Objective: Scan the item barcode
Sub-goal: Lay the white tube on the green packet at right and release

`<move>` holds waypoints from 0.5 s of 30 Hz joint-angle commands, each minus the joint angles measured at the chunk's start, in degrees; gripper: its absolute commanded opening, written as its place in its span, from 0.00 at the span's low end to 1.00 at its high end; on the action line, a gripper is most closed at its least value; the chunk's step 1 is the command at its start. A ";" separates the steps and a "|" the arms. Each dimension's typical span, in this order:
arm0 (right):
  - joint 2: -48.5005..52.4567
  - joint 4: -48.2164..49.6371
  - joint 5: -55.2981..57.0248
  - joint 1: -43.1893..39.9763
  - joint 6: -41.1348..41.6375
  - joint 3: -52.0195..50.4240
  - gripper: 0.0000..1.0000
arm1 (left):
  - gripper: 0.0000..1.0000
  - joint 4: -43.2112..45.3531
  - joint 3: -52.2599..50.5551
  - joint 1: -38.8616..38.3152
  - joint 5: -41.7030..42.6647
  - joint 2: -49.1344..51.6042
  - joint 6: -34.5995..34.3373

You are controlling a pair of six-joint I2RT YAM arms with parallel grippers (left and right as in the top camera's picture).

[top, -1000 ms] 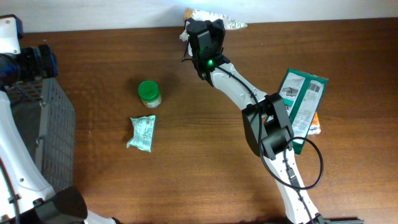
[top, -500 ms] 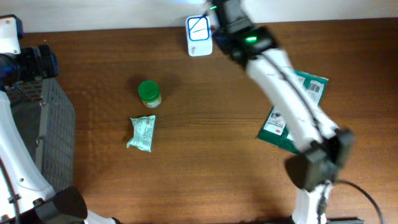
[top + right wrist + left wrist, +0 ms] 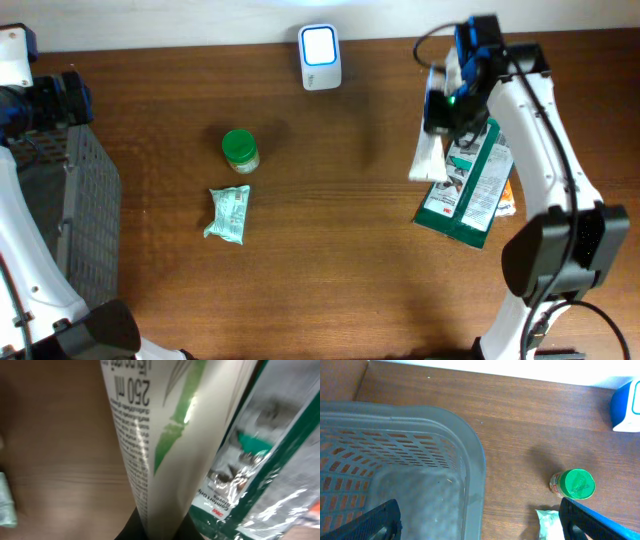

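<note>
Pinching a white tube (image 3: 430,152) near its middle, with the right gripper (image 3: 447,100) and its dark fingers (image 3: 131,527) pressed tight on either side. Printed with a green bamboo stem and small text down the side facing the wrist camera. Stretching away from the fingers over the right part of the counter (image 3: 340,260), along the left edge of a green foil packet (image 3: 478,190). Hanging well above that packet, not touching it. Well apart from the white and blue scanner (image 3: 320,45) at the counter's far edge.

Further left, near each other: a green-lidded jar (image 3: 238,148) and a pale green sachet (image 3: 228,213). At the far left, hovering above a grey mesh basket (image 3: 470,460) with the left gripper (image 3: 480,522), fingers (image 3: 375,522) spread wide around nothing.
</note>
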 commanded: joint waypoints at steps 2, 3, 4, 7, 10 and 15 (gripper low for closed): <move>-0.09 5.84 -3.06 -1.97 0.59 -9.07 0.04 | 0.99 0.07 -0.11 0.26 0.59 -0.04 -0.52; -0.09 7.26 -2.91 -2.36 0.59 -10.93 0.04 | 0.99 0.07 -0.11 0.26 0.59 -0.04 -0.52; -0.09 8.48 -2.84 -2.78 0.61 -12.63 0.04 | 0.99 0.07 -0.11 0.26 0.59 -0.04 -0.52; -0.09 10.32 -2.62 -3.65 0.59 -16.31 0.04 | 0.99 0.07 -0.11 0.26 0.59 -0.04 -0.52; -0.09 11.13 -1.88 -5.16 0.59 -18.75 0.04 | 0.99 0.07 -0.11 0.26 0.59 -0.04 -0.52; -0.09 9.88 0.79 -9.07 0.59 -19.08 0.06 | 0.99 0.07 -0.11 0.26 0.59 -0.04 -0.52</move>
